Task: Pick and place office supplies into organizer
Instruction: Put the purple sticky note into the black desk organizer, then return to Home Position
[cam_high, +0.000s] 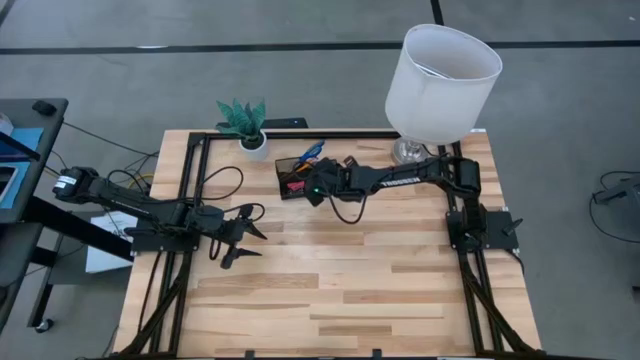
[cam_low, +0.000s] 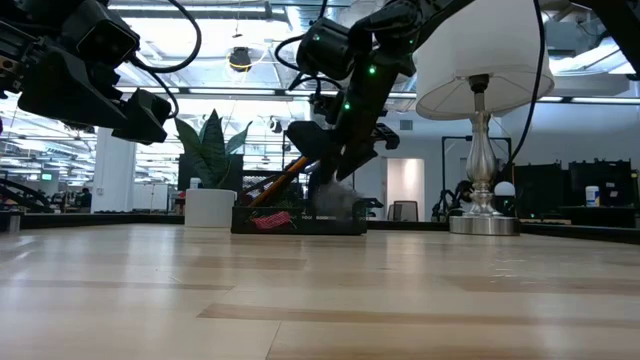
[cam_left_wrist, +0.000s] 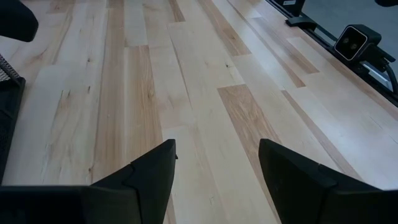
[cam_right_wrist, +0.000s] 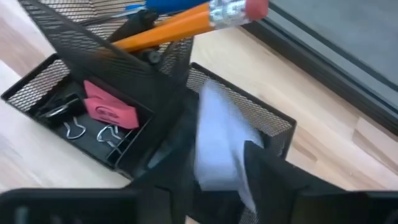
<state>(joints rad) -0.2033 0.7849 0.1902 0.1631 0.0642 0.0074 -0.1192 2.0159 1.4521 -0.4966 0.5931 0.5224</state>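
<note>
- Hovering over the organizer (cam_high: 300, 178) in the high view, the right gripper (cam_high: 316, 186) reaches from the right; the left gripper (cam_high: 243, 236) waits apart, jaws spread, empty.
- Low view: right gripper (cam_low: 335, 165) dips into the organizer (cam_low: 298, 220).
- Right wrist view: pale note pad (cam_right_wrist: 217, 140) stands between slightly parted fingers (cam_right_wrist: 273, 171), inside a mesh compartment; grip uncertain. Pink eraser (cam_right_wrist: 109, 109), clip (cam_right_wrist: 59, 111), pencil (cam_right_wrist: 186, 22) lie inside.

A grey carpeted floor (cam_high: 560, 300) is seen around the wooden table (cam_high: 350, 290); a white-shaded lamp (cam_high: 442, 70) and potted plant (cam_high: 245, 125) are placed on it.
</note>
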